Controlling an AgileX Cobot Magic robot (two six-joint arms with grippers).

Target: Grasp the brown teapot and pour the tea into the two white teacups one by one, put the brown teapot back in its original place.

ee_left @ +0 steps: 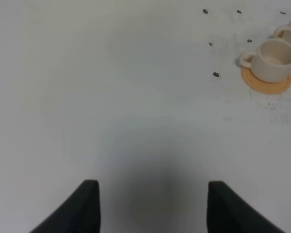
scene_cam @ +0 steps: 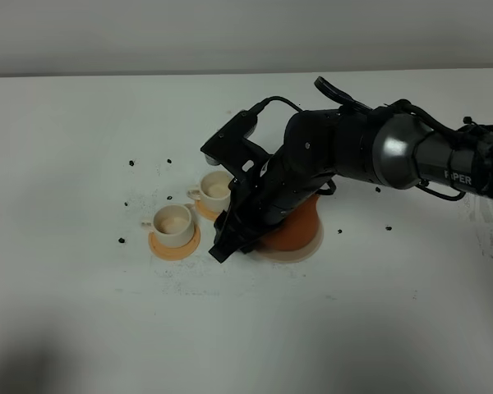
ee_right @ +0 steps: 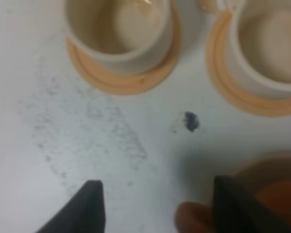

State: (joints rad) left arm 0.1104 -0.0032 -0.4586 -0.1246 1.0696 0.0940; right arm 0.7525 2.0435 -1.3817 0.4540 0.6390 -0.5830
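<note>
The right fingers (ee_right: 89, 208) spread wide, gripping nothing, low beside the brown teapot (scene_cam: 300, 231), which sits on its pale mat (scene_cam: 300, 256) just right of frame centre. Left of it, the front teacup (scene_cam: 174, 222) and back teacup (scene_cam: 216, 189) stand on orange coasters (scene_cam: 181, 248). The left fingers (ee_left: 87, 206) gape empty over the bench (ee_left: 111, 97).

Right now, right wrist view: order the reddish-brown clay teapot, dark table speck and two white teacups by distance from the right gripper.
1. Reddish-brown clay teapot, beside the right gripper.
2. Dark speck, on the white table ahead.
3. Two white teacups, beyond on orange coasters; too close to call.
</note>
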